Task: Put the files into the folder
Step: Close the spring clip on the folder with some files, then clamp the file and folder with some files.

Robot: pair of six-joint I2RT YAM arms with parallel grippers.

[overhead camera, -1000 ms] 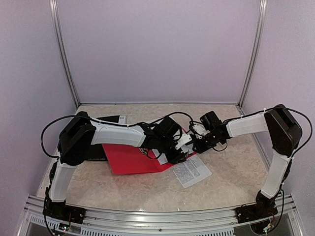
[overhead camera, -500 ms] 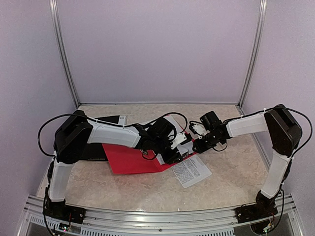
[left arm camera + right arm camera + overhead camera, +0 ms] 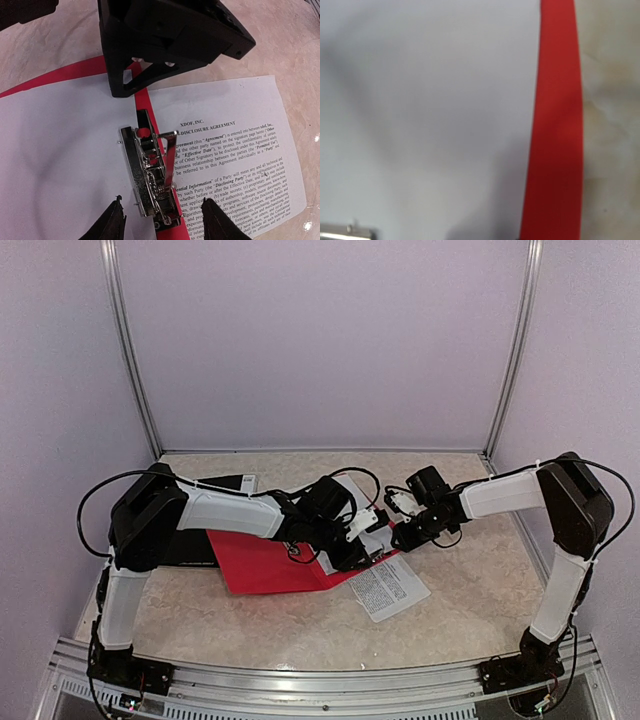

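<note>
From above, both arms meet over the red folder [image 3: 262, 568] in the middle of the table [image 3: 470, 615], left pincer [image 3: 358, 552] just beside right pincer [image 3: 397, 536]; a printed sheet [image 3: 392, 588] juts out lower right. Left wrist: pincer tips spread at the bottom edge, flanking the metal clip [image 3: 149, 172], blank sheet [image 3: 60, 150] left, printed sheet right. Right wrist: blank sheet, red folder strip, table at right; this pincer's grip cannot be told.

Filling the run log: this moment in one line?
left gripper: open above metal clip | right gripper: over red folder, jaws unclear | printed sheet: beside clip
</note>
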